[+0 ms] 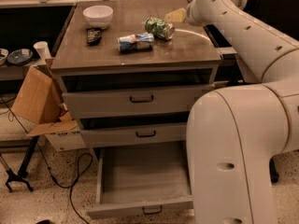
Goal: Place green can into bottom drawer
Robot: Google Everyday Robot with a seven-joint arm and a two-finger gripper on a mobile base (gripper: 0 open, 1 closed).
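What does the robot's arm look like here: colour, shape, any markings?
The arm is glossy white, built of thick rounded segments with small dark round holes in the shells. No cables or lettering show. Its tool appears as a pale tan tip over the cabinet top, just beside the green can.
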